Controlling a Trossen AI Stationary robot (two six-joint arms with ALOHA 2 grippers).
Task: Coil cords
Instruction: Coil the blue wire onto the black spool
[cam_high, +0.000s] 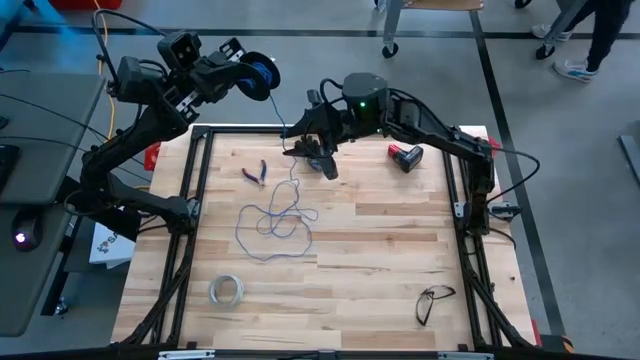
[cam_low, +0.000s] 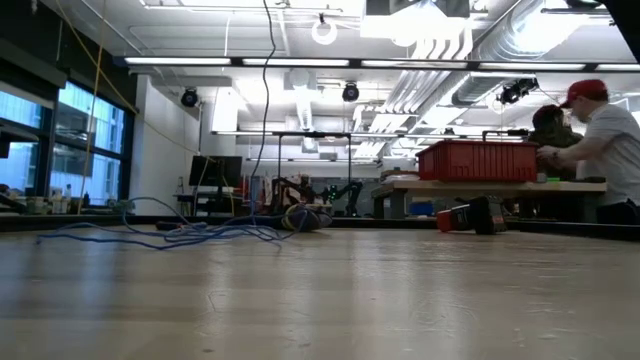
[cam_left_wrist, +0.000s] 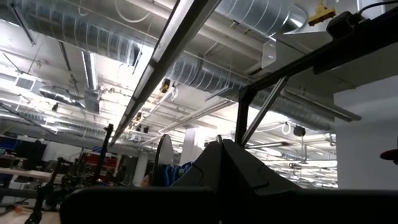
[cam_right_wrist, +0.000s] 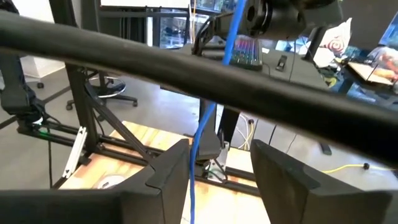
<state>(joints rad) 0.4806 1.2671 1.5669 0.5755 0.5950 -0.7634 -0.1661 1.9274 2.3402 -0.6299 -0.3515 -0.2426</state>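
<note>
The cord is a thin blue wire. Most of it lies in loose loops (cam_high: 275, 222) on the wooden table, also seen in the low view (cam_low: 180, 234). One strand rises past the table's far edge to a small dark spool (cam_high: 260, 75), held high beyond the far left corner by my left gripper (cam_high: 238, 74), which is shut. My right gripper (cam_high: 322, 158) hovers over the far edge, open, pointing roughly level. The rising strand (cam_right_wrist: 208, 118) runs through the gap between its fingers. My left gripper holds the spool beyond its fingertips. The spool's round flange (cam_left_wrist: 164, 155) stands edge-on, with blue windings (cam_left_wrist: 181, 171) beside it. The fingers themselves hide where they grip. The spool is lifted well clear of the table. My right gripper: the wire runs close along one finger (cam_right_wrist: 171, 171), but I cannot tell whether they touch.
Small pliers (cam_high: 255, 172) lie at the far left of the table, and a red-and-black tool (cam_high: 405, 155) at the far right. A whitish tape ring (cam_high: 227, 290) and dark glasses (cam_high: 433, 300) lie near the front. The black frame bar (cam_right_wrist: 186, 68) crosses before my right gripper. People stand beyond the table.
</note>
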